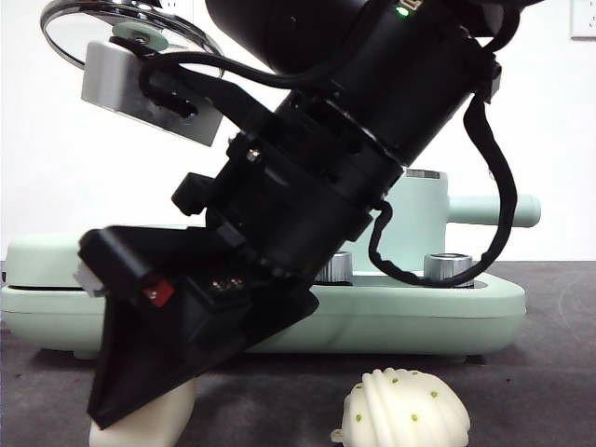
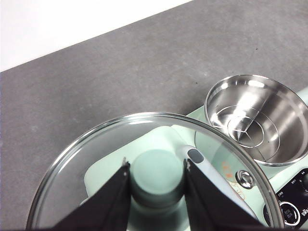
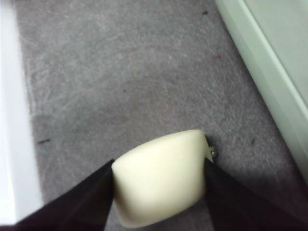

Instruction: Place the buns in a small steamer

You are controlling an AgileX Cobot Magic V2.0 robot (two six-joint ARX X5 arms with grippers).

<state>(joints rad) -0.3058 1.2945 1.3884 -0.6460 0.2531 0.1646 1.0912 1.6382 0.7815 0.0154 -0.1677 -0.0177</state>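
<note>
My right gripper (image 3: 161, 185) is shut on the smooth cream bun (image 3: 161, 175), low over the grey table. In the front view this arm comes down large and dark to the bun (image 1: 163, 414) at the bottom left. The white ribbed bun (image 1: 405, 410) with green dots lies on the table to its right. My left gripper (image 2: 156, 180) is shut on the green knob of the glass lid (image 2: 86, 154) and holds it high at the front view's top left (image 1: 130, 28). The small steamer (image 2: 255, 118) stands open and empty; the front view shows only its wall (image 1: 424, 200) and handle (image 1: 494, 209).
A flat mint-green appliance (image 1: 419, 312) with chrome knobs (image 1: 447, 267) runs across the table behind the buns, and the steamer stands on it. Its edge also shows in the right wrist view (image 3: 269, 72). A white wall lies behind.
</note>
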